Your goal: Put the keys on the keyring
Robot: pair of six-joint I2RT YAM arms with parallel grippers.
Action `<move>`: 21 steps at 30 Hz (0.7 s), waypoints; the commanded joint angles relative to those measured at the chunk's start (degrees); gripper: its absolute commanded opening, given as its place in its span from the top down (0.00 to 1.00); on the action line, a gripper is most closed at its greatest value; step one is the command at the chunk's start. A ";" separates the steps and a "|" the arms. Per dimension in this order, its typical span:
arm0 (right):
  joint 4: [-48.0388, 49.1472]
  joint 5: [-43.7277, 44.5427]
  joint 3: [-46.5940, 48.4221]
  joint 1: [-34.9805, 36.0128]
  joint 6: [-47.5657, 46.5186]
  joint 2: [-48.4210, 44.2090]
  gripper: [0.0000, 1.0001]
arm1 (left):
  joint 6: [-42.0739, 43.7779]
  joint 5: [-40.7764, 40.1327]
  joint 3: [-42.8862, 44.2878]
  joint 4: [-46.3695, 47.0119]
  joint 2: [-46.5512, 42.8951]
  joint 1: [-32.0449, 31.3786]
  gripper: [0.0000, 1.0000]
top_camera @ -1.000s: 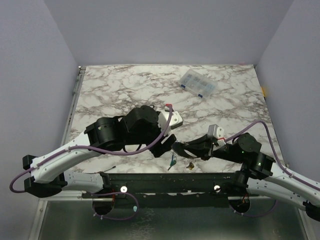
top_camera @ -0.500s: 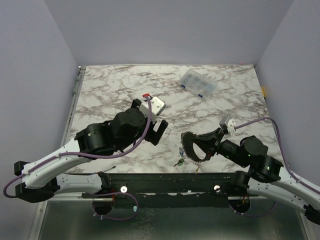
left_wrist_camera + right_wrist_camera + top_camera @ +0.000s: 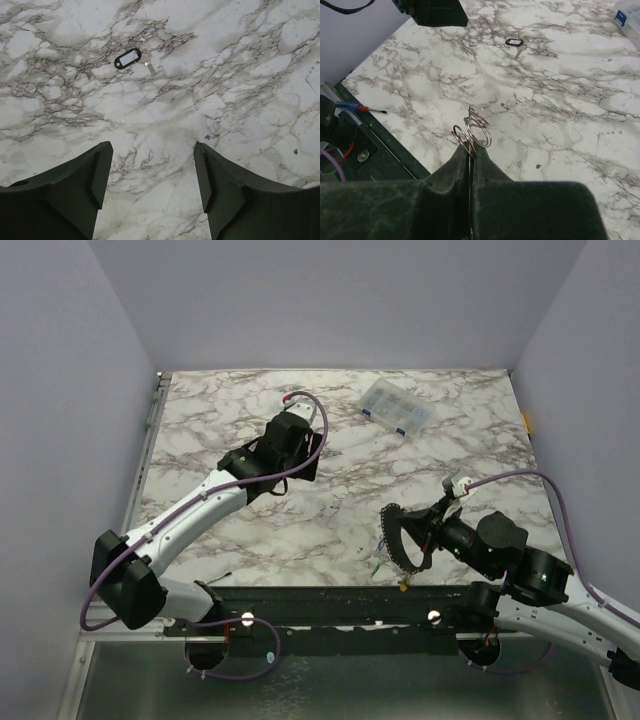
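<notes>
My right gripper (image 3: 471,150) is shut on the keyring (image 3: 470,142), a thin grey wire seen edge-on between the jaws. Small split rings (image 3: 479,131) sit on it just past the fingertips. In the top view the right gripper (image 3: 400,516) hovers near the table's front edge, and a green key (image 3: 377,566) and a yellow key (image 3: 403,586) dangle below it. A black-rimmed oval tag (image 3: 128,58) with a small key beside it lies flat on the marble (image 3: 514,42). My left gripper (image 3: 152,147) is open and empty above the table, short of the tag (image 3: 303,452).
A clear compartment box (image 3: 397,407) lies at the back right of the marble table (image 3: 200,430). A small red-and-blue screwdriver (image 3: 355,106) rests on the dark front rail. The left arm reaches diagonally from the front left to the back middle.
The left arm has swung away from the right gripper, up to the back middle of the table, jaws still apart. The right gripper has shifted right with the keyring.
</notes>
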 commanded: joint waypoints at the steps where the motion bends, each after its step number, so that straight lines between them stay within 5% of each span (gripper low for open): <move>1: -1.00 1.51 1.97 0.32 1.82 -0.19 0.99 | -0.75 7.43 1.37 6.71 6.55 3.47 0.29; 21: 0.38 -3.78 -0.10 0.30 2.05 -0.43 0.99 | 5.06 15.46 10.73 14.75 32.94 12.82 0.51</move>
